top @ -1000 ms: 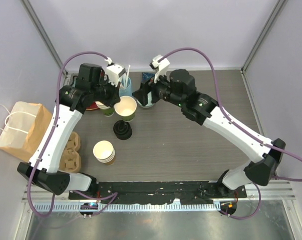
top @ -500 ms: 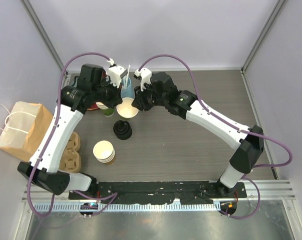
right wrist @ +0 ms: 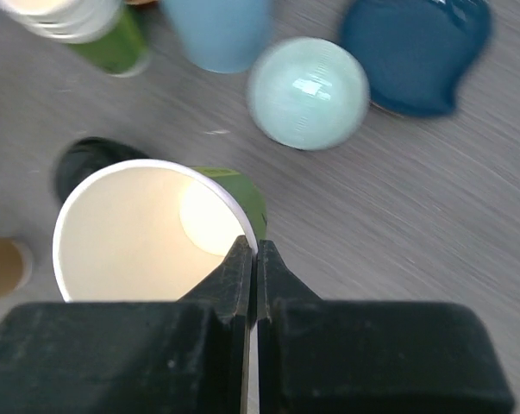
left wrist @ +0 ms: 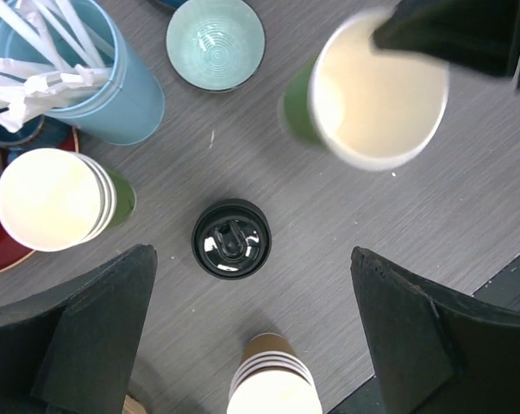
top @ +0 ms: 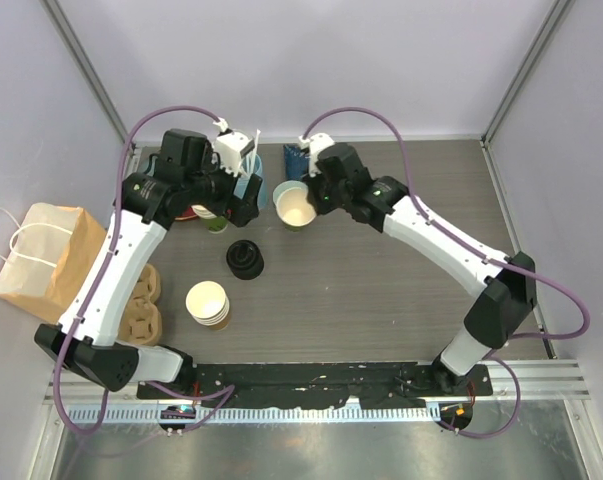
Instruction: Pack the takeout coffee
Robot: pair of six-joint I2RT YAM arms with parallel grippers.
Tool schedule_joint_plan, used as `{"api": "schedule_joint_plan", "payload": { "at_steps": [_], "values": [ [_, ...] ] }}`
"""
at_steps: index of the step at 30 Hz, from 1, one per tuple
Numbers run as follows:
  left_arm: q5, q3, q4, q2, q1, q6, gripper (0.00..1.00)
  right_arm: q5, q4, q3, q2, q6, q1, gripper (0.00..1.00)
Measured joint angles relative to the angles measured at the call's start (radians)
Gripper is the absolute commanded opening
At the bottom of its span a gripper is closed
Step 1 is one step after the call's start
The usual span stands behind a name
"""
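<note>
**Right claw clamps the green cup's rim; left claw spread, no lid on yet**

Top view: right claw (top: pixel 309 203) is clenched on the rim of the green cup (top: pixel 297 210), far-centre of the table (top: pixel 381 300). A rim pinch suits an open, light cup. Left claw (top: pixel 247 203) is released and holds nothing, just left of the cup. Black lid stack (top: pixel 245 260) sits nearer the bases, and the brown cup stack (top: pixel 208 303) nearer again. Paper bag (top: pixel 36 258) and cardboard carrier (top: pixel 141 305) wait on the left, likely the packing destination.

Left wrist: its fingers stand wide, with the lid stack on the table between them. My read is it has just let go of the green cup to the right claw. The green cup is upper right, lidless and blurred, and is lifted off the table. Straw tumbler (left wrist: pixel 78 82) and green cup stack (left wrist: pixel 57 198) are at left.

Right wrist: jaws meet on the rim's near edge, wall trapped between them. The cup's inside is cream and looks empty. Teal bowl (right wrist: pixel 309 92) lies beyond.

The cup needs its lid before it goes into the carrier or bag.
</note>
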Motion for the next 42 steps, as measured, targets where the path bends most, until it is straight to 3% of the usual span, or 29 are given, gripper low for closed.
{"api": "schedule_joint_plan", "payload": {
  "at_steps": [9, 18, 34, 36, 37, 41, 42],
  "values": [
    [-0.092, -0.047, 0.001, -0.020, 0.000, 0.022, 1.00, 0.040, -0.030, -0.256, -0.054, 0.038, -0.309, 0.01],
    [-0.146, -0.088, -0.010, -0.021, 0.000, 0.052, 1.00, 0.029, -0.003, -0.303, 0.040, 0.045, -0.279, 0.01],
    [-0.174, -0.120, -0.011, -0.029, 0.011, 0.073, 1.00, 0.002, 0.153, -0.348, 0.054, 0.076, -0.370, 0.01],
    [-0.175, -0.120, -0.011, -0.029, 0.010, 0.077, 1.00, -0.001, 0.156, -0.348, 0.056, 0.076, -0.377, 0.18],
    [-0.175, -0.120, -0.012, -0.029, 0.010, 0.077, 1.00, -0.003, 0.156, -0.348, 0.057, 0.075, -0.380, 0.31],
    [-0.174, -0.120, -0.035, -0.029, 0.010, 0.100, 0.99, -0.019, 0.152, -0.341, 0.065, 0.074, -0.384, 0.50],
    [-0.175, -0.120, -0.051, -0.029, 0.011, 0.108, 0.94, -0.024, 0.147, -0.337, 0.066, 0.074, -0.384, 0.54]
  ]
}}
